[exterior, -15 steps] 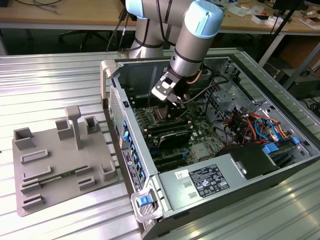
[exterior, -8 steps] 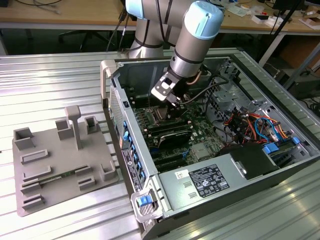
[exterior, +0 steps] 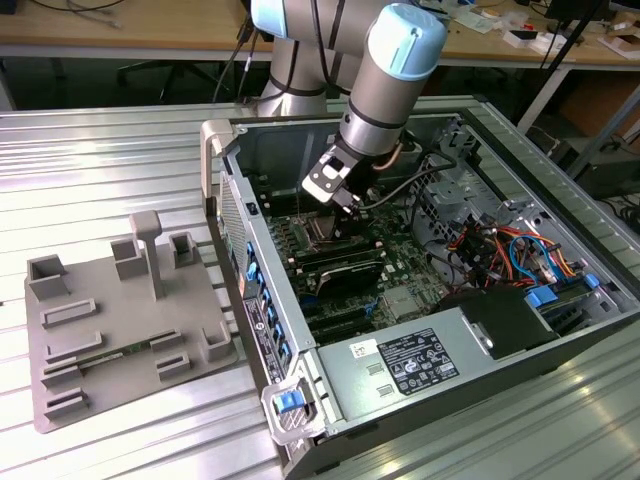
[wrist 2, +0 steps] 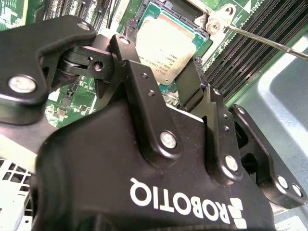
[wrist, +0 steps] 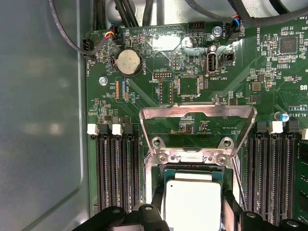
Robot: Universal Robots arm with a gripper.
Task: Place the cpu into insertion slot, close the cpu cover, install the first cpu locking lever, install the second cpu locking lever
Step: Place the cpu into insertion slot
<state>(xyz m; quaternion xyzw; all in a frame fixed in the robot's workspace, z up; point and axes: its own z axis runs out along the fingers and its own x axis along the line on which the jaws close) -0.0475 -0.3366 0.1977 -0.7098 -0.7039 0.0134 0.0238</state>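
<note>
insertion slot (wrist: pixel 168 174): cpu (wrist: pixel 192 206) inside | cpu cover (wrist: pixel 197 111): raised | end effector (wrist 2: pixel 162 48): clamping cpu

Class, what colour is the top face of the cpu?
The cpu has a pale silver-grey top, seen best in the second wrist view.

We found the chip (wrist: pixel 192 202) lying in the socket (wrist: pixel 166 172), the cover (wrist: pixel 197 111) tipped up at one edge, memory slots (wrist: pixel 118 173) flanking both sides.
</note>
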